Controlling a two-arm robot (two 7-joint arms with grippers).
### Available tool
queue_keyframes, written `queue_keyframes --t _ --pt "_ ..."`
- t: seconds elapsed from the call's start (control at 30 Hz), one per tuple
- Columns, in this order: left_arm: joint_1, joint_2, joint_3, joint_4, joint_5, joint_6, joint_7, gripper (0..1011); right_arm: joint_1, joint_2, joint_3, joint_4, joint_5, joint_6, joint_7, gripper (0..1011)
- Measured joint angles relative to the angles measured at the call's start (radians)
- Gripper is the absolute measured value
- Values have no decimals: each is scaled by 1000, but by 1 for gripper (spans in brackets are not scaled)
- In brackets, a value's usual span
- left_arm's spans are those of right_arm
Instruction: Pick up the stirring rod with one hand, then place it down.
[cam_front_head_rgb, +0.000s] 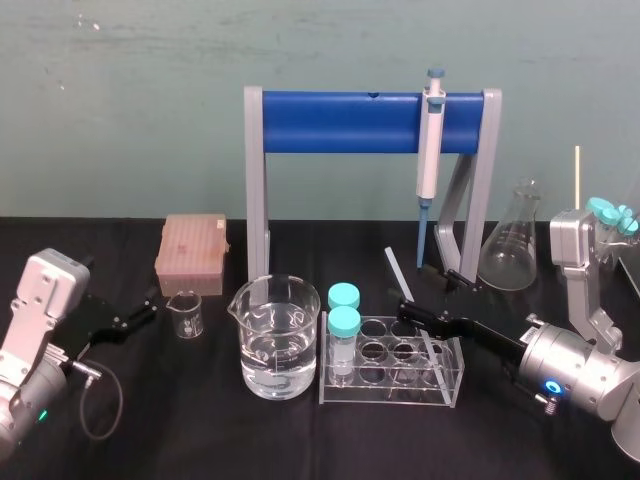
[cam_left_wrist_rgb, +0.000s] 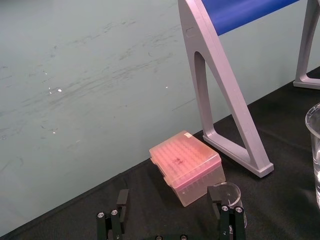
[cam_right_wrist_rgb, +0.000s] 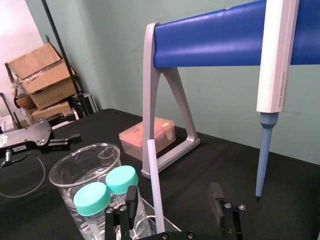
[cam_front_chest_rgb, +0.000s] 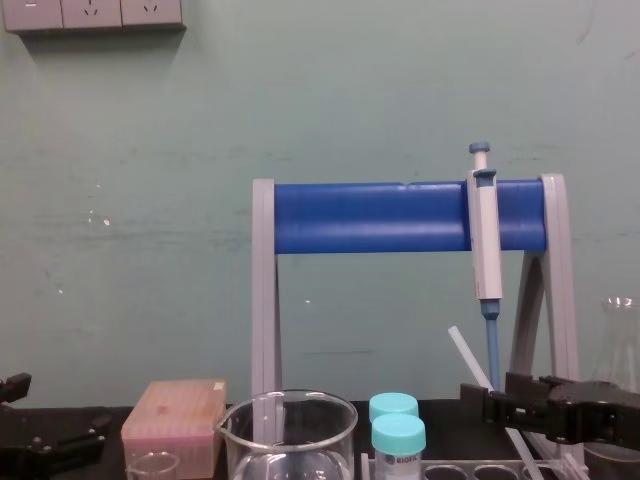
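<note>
Black left claw (cam_left_wrist_rgb: 170, 206), fingers spread, rests at 9 o'clock of the beaker (cam_front_head_rgb: 275, 340). At the beaker's 3 o'clock, above the rack (cam_front_head_rgb: 445, 385), my right claw (cam_right_wrist_rgb: 172, 200) gapes around the rod (cam_right_wrist_rgb: 154, 185). The rod stands tilted toward 11 o'clock, unpinched.

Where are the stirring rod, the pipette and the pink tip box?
stirring rod (cam_right_wrist_rgb: 154, 185), right wrist view, middle of its shaft.
pipette (cam_front_head_rgb: 429, 150), head view, white body.
pink tip box (cam_left_wrist_rgb: 182, 160), left wrist view, lid top.
</note>
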Motion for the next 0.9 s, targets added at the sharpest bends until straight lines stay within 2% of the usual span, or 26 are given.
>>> queue_keyframes --t 0.1,0.13,0.17,0.3,0.33,0.37,0.47,0.57,0.67,0.7,0.77,0.87,0.9 --pt "0 0 0 0 0 0 0 1000 0 0 0 0 0 0 0 869" --pt "0 0 0 0 0 0 0 1000 0 0 0 0 0 0 0 818" --pt "0 0 0 0 0 0 0 1000 0 0 0 0 1 0 0 818" --pt "0 0 0 0 0 0 0 1000 0 0 0 0 1 0 1 670" --pt "0 0 0 0 0 0 0 1000 0 0 0 0 1 0 1 670" --pt "0 0 0 0 0 0 0 1000 0 0 0 0 1 0 1 609" --pt "0 0 0 0 0 0 0 1000 0 0 0 0 1 0 1 550" --pt "0 0 0 0 0 0 0 1000 0 0 0 0 1 0 1 403" --pt "0 0 0 0 0 0 0 1000 0 0 0 0 1 0 2 342" --pt "0 0 0 0 0 0 0 1000 0 0 0 0 1 0 2 281" --pt "0 0 0 0 0 0 0 1000 0 0 0 0 1 0 2 249" --pt "0 0 0 0 0 0 0 1000 0 0 0 0 1 0 2 127" --pt "0 0 0 0 0 0 0 1000 0 0 0 0 1 0 2 127"
